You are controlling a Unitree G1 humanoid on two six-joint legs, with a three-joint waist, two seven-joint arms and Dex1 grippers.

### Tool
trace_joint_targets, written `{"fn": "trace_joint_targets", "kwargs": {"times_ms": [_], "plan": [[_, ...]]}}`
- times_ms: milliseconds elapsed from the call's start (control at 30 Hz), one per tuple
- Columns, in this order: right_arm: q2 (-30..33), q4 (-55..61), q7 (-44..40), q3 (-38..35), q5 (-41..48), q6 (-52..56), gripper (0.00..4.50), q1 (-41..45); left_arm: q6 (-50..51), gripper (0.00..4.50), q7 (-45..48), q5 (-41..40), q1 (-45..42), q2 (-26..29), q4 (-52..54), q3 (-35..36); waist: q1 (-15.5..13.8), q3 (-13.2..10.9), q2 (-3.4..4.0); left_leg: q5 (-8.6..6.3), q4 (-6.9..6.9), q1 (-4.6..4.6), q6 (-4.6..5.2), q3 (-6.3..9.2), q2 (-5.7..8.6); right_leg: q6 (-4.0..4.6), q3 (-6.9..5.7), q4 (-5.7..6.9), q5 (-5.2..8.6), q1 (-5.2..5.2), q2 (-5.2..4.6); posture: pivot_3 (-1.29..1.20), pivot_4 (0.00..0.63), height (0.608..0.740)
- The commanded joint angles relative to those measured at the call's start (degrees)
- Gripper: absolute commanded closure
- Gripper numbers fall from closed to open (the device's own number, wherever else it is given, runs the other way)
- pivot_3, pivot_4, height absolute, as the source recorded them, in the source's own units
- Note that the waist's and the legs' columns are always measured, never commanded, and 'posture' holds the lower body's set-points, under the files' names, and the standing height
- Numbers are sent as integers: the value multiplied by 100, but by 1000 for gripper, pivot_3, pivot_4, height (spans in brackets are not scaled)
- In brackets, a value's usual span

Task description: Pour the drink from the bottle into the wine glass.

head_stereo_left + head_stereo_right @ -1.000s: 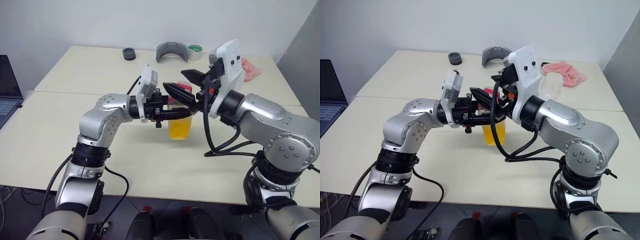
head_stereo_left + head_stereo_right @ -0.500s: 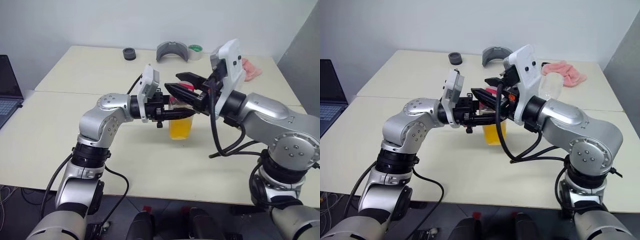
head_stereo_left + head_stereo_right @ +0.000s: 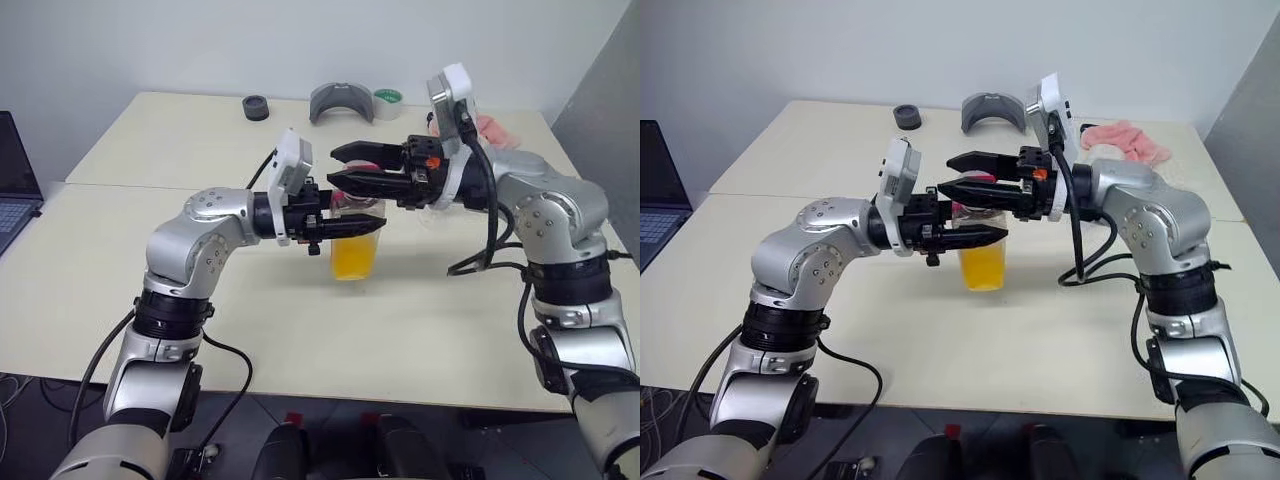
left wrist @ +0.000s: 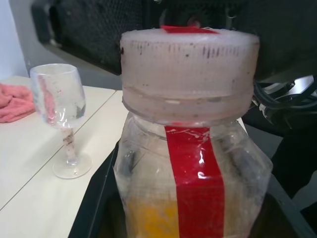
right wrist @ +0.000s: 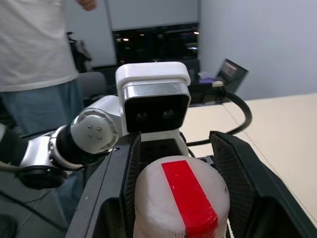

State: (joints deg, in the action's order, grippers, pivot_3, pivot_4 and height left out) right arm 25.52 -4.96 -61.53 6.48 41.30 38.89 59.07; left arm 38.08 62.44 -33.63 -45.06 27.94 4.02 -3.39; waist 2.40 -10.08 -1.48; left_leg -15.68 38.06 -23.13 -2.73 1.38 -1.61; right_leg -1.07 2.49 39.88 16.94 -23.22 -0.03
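My left gripper (image 3: 375, 225) reaches in from the left, level, and is shut on the body of the bottle (image 3: 353, 240), which it holds upright well above the table. The orange drink (image 3: 352, 260) fills the bottle's lower part. A red strip runs up its side and over the pinkish-white cap (image 5: 181, 198). My right gripper (image 3: 333, 166) comes in level from the right, with one finger (image 5: 116, 193) on each side of the cap, closed against it. The wine glass (image 4: 57, 99) stands empty on the table beyond the bottle, to the right, largely hidden behind my right arm in the eye views.
A pink cloth (image 3: 1125, 140) lies at the table's back right. A grey curved piece (image 3: 340, 100), a tape roll (image 3: 388, 100) and a small black ring (image 3: 256, 106) sit along the back edge. A laptop (image 3: 12, 190) is at the far left. A person (image 5: 39, 49) stands beyond my left arm.
My right gripper has swung from tilted to level, pointing left, and its fingers have closed in around the bottle's cap. The left gripper and the bottle have stayed in place.
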Motion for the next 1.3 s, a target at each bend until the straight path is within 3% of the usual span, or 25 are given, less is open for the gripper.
{"fn": "trace_joint_targets", "kwargs": {"times_ms": [33,333,567,600,667,767,867,967,1133,1300], "plan": [[-79,-566,-387,-32,-434,-657,2604,310,72,2713,117,-336,-4,48,565,99,-6,0,0,0,0,1,0,-1,0,0,-1,0,0,0,-1,0,150,740],[-180,-843,-857,23,-793,-1135,2604,334,115,2713,115,-323,-2,156,612,160,-53,-1,2,0,1,-1,-1,0,4,0,-4,0,0,0,-12,0,150,740],[405,-96,-773,-220,-542,-417,263,140,-50,2713,146,-235,-17,80,456,118,-62,-3,3,0,2,-2,-1,-1,5,0,-3,-1,0,0,-14,0,150,740],[503,69,-731,-275,-463,-250,28,98,-83,2713,158,-215,-13,68,424,113,-64,-3,3,1,2,-2,-1,0,5,0,-4,-1,0,0,-15,0,150,740],[722,528,-506,-462,-274,189,28,-32,-158,2713,186,-180,6,53,363,103,-66,-4,5,0,2,-2,-1,1,3,0,-4,-1,0,0,-16,0,150,740],[984,1348,33,-728,0,833,28,-292,-256,2713,205,-147,14,33,279,82,-59,-5,6,0,1,-3,-1,1,2,0,-2,-1,0,-1,-18,0,150,740],[920,2336,1240,-1050,231,1663,28,-619,-385,2713,242,-79,-9,6,135,57,-52,-4,6,0,1,-2,-1,0,0,0,0,0,0,0,-18,0,150,740],[423,3254,2656,-1408,619,2490,28,-828,-496,2713,270,-17,-68,-33,-13,33,-45,-4,6,1,2,-1,-1,0,-3,0,3,2,0,-1,-18,0,150,740],[-962,4081,4914,-1656,668,3366,28,-912,-639,2713,353,48,-196,-119,-242,-45,-46,-4,7,1,3,-2,-3,3,-2,0,2,8,0,-2,-15,0,150,740],[-1503,4278,5793,-1704,604,3567,28,-875,-772,2713,454,125,-328,-207,-461,-101,-55,-4,8,2,3,-4,-3,1,8,0,1,6,0,-3,-13,0,150,740]]}}
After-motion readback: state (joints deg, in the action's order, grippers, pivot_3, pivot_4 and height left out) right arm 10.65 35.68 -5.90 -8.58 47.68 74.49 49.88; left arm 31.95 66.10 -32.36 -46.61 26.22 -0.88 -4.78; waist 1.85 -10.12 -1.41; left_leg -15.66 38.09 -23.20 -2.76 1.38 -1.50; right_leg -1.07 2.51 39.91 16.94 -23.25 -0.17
